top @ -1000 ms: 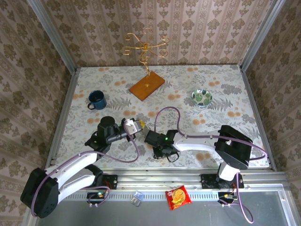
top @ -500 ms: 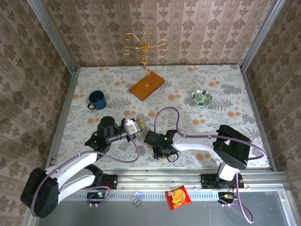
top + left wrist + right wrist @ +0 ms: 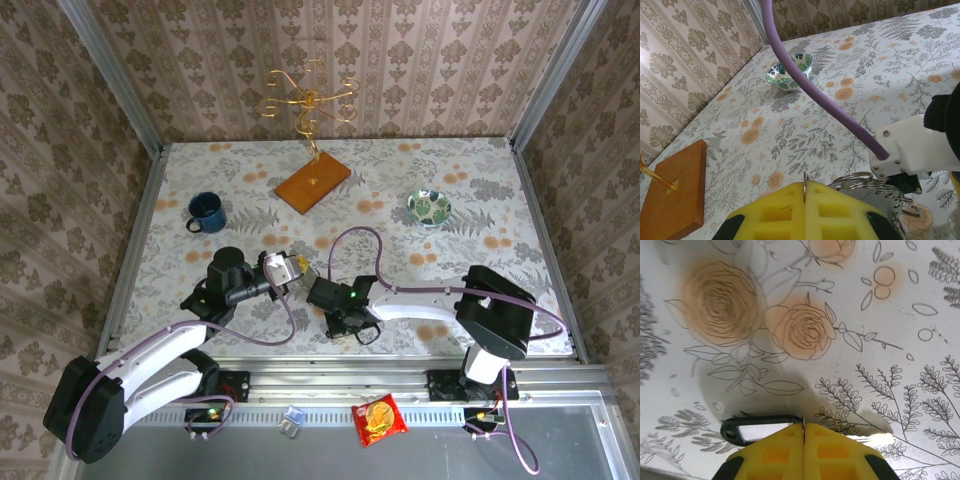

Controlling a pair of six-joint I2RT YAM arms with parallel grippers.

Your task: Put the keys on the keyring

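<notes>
My left gripper [image 3: 805,186] hovers near the table's front middle [image 3: 300,272]. It is shut on a thin silvery metal rim seen edge-on, the keyring [image 3: 805,178]. Silvery wire loops [image 3: 855,179] lie just right of its fingers, under the right arm's white wrist [image 3: 910,142]. My right gripper [image 3: 803,429] points down at the tablecloth [image 3: 345,322]. It is shut on a thin metal sliver, apparently a key [image 3: 803,423]. A black tag with a white label [image 3: 760,429] lies against its left finger.
A blue mug [image 3: 205,211] stands at the left and a green-patterned bowl [image 3: 428,207] at the right. The gold wire stand [image 3: 308,100] on its wooden base [image 3: 312,183] is at the back. A purple cable [image 3: 820,95] arcs over the gripper area.
My right gripper's jaws have drawn fully together on the thin metal piece. Both arms otherwise stay where they were.
</notes>
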